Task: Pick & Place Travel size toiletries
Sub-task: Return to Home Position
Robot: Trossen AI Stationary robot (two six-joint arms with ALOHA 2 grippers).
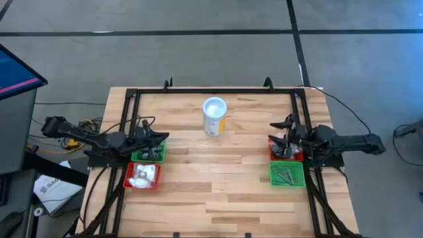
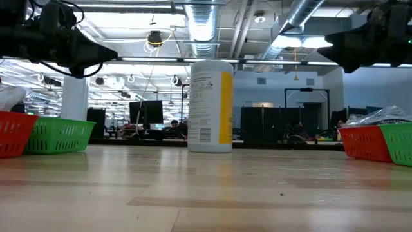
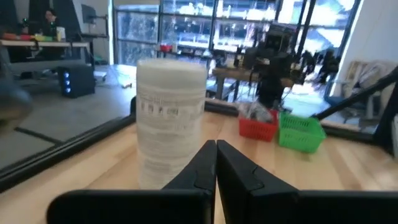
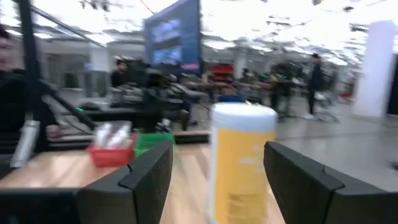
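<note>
Red, green bins hold toiletries, below jaws, untouched. Left gripper over left bins, pinched together; right gripper over right bins, spread wide.

You see white packets piled in the left red tray, thin silvery pieces flat in the right green tray, and dark items in the right red tray.

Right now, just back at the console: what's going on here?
Neither arm holds anything. The left gripper, fingers shut, hangs over the left green bin; the right gripper, fingers open, over the right red bin. A white packet lies in the left red bin, silvery pieces in the right green bin. The white canister stands mid-table.
</note>
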